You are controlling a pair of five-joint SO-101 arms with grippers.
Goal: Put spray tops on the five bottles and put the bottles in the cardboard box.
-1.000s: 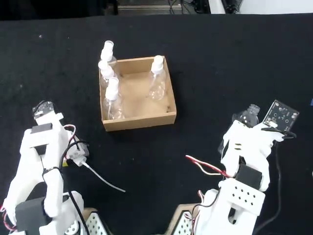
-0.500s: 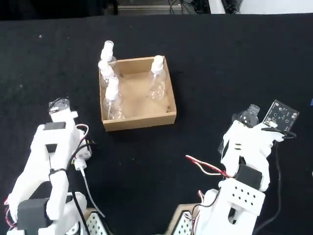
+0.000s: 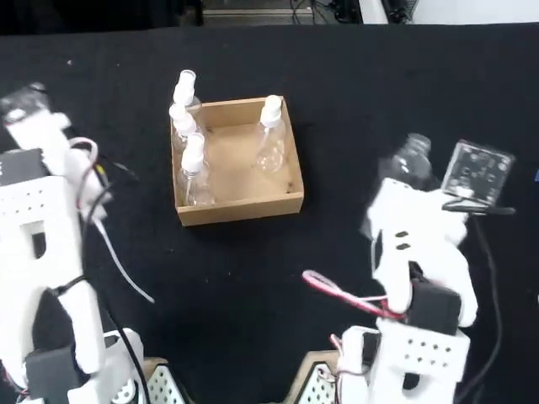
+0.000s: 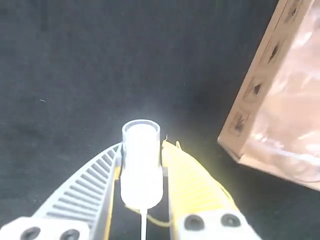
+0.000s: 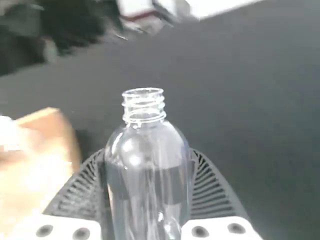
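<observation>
Spray top (image 4: pixel 142 172): clamped between left claw (image 4: pixel 142 150) jaws.
Bottle (image 5: pixel 144 175): gripped in right claw (image 5: pixel 145 155).
Box (image 3: pixel 240 208): ahead, between both claws.
Neck (image 5: pixel 143 105): open; line tube (image 4: pixel 143 222) over it, lower straight, twist.

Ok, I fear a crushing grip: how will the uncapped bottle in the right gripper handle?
The uncapped bottle looks clear and empty, so it is probably light and easily dented. Its smooth round body could twist between the fingers of the right gripper.
</observation>
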